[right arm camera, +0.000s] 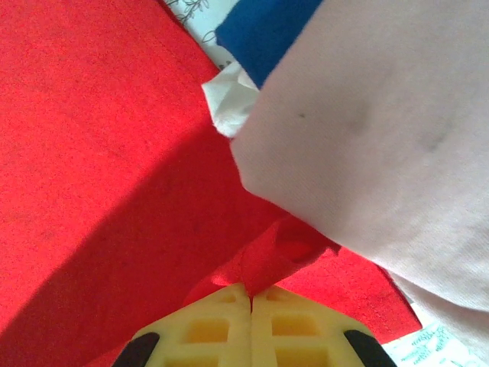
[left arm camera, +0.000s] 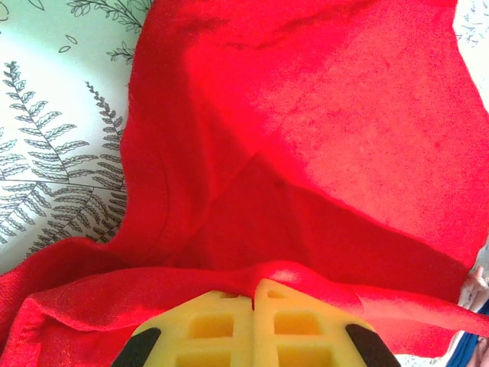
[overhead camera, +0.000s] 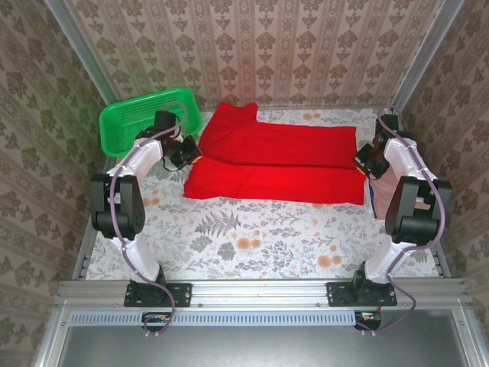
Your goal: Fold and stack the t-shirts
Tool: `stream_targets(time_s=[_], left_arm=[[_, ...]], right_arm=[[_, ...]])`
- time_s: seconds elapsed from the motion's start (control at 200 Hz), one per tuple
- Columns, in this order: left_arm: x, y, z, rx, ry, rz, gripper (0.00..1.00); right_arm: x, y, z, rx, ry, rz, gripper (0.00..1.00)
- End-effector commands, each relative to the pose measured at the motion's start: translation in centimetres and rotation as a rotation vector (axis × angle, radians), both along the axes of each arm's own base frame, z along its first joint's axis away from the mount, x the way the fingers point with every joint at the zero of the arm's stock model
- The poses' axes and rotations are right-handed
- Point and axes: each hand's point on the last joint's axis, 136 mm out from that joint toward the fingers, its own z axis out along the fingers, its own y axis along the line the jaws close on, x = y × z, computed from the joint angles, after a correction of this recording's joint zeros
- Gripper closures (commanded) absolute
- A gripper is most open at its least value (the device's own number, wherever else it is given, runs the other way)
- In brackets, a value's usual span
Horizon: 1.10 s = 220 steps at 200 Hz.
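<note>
The red t-shirt [overhead camera: 276, 160] lies spread across the back half of the table, folded lengthwise, print hidden. My left gripper [overhead camera: 189, 153] pinches its left edge; in the left wrist view the yellow jaws are shut on a fold of the red t-shirt [left arm camera: 306, 138] at my left gripper [left arm camera: 253, 284]. My right gripper [overhead camera: 364, 162] holds the shirt's right edge; its jaws are shut on a red tuck of the red t-shirt [right arm camera: 99, 153] at my right gripper [right arm camera: 251, 292]. The dusty pink t-shirt [right arm camera: 374, 145] lies right beside it, also visible at the table's right edge as the pink t-shirt [overhead camera: 380, 189].
A green mesh basket [overhead camera: 137, 120] stands at the back left, just behind my left arm. Blue cloth [right arm camera: 263, 30] and a white scrap [right arm camera: 228, 103] peek from under the pink shirt. Bare floral tabletop [overhead camera: 252, 241] stretches in front of the red shirt.
</note>
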Motion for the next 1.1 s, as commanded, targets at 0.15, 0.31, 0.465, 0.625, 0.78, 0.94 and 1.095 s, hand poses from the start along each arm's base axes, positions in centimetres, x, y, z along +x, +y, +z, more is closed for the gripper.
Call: stream_targets(time_s=[0.15, 0.31, 0.465, 0.625, 0.78, 0.94, 1.095], left_arm=[[1.9, -0.3, -0.2, -0.012, -0.020, -0.022, 1.00], [2.5, -0.5, 0.0, -0.013, -0.032, -0.013, 0.63], [2.5, -0.5, 1.4, 0.013, -0.072, -0.017, 0.20], [1.4, -0.8, 2.4, 0.057, -0.122, -0.004, 0.07], [0.4, -2.6, 0.0, 0.007, -0.104, 0.045, 0.06], [-0.5, -3.2, -2.8, 0.009, -0.071, 0.090, 0.06], [-1.5, -2.1, -5.3, 0.045, -0.033, 0.096, 0.06]], right_arm=[[2.1, -0.5, 0.2, -0.055, -0.009, 0.048, 0.99], [3.1, -0.3, 1.5, -0.076, -0.048, 0.093, 0.61], [2.4, 0.2, 3.3, -0.115, -0.109, 0.116, 0.42], [1.3, 3.1, 3.2, -0.157, -0.135, 0.211, 0.40], [0.4, 7.1, 0.4, -0.098, -0.110, 0.254, 0.40], [0.1, 9.9, -2.4, -0.053, -0.052, 0.278, 0.46], [-0.8, 9.9, -5.3, -0.040, 0.026, 0.252, 0.49]])
